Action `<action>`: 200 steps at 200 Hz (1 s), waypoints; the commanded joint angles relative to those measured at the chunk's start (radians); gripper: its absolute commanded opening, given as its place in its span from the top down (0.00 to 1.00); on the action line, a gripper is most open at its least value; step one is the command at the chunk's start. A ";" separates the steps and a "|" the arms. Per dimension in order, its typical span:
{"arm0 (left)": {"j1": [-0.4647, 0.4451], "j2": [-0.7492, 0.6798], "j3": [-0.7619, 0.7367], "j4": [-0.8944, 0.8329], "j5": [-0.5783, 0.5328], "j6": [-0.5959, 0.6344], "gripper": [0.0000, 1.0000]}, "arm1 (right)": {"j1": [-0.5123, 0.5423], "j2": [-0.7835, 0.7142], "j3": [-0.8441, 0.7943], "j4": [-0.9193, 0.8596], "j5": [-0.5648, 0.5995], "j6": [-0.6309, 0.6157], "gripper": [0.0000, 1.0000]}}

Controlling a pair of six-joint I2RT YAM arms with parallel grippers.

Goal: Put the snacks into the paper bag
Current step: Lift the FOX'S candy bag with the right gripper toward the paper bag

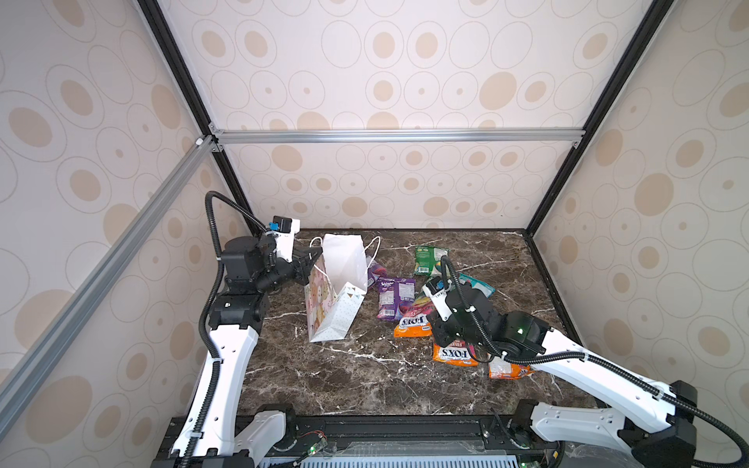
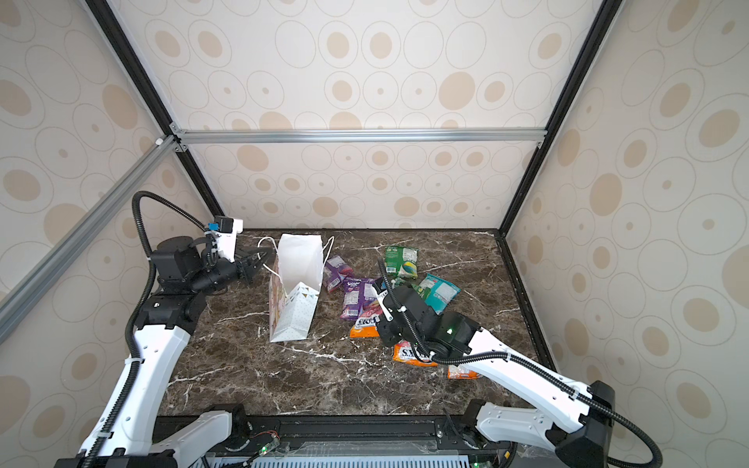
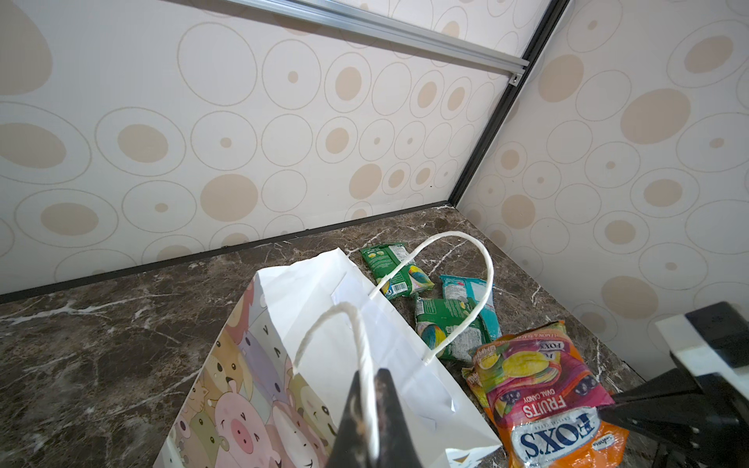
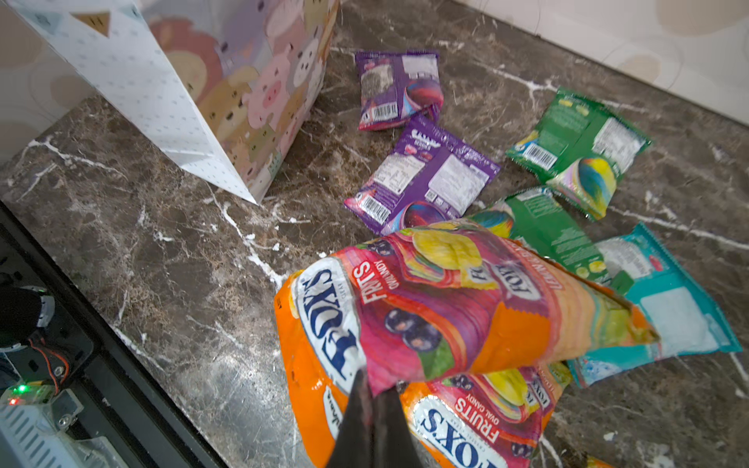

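My left gripper [image 3: 369, 421] is clamped on the near cord handle [image 3: 358, 336], which I judge keeps the bag [image 3: 324, 308] upright and its mouth open for loading. My right gripper [image 4: 375, 405] pinches an orange packet [image 4: 446, 316] by its edge. The bag stands to its left, and the other snacks [image 4: 429, 178] lie just beyond.

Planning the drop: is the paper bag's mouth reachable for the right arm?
Probably yes: the left gripper pinches a handle, the bag stands open, and only flat purple packets lie between.

Marble table [image 1: 356, 385] lies bare before the paper bag [image 1: 338, 283]; snacks [image 1: 395, 298] crowd its right.
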 commanded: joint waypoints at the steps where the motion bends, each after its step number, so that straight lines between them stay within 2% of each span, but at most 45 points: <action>1: 0.007 -0.020 0.005 0.035 0.017 -0.011 1.00 | 0.005 0.005 0.059 -0.010 0.034 -0.062 1.00; 76: 0.007 -0.016 0.005 0.031 0.034 -0.009 1.00 | 0.005 -0.004 0.185 -0.088 0.009 -0.145 1.00; 136: 0.007 -0.014 0.008 0.029 0.047 -0.013 1.00 | 0.005 0.012 0.282 -0.091 -0.007 -0.204 1.00; 168: 0.007 -0.019 0.001 0.037 0.060 -0.016 1.00 | 0.006 0.012 0.339 -0.098 0.037 -0.258 1.00; 200: 0.007 -0.008 0.006 0.038 0.080 -0.024 1.00 | 0.005 0.026 0.410 -0.093 0.002 -0.276 1.00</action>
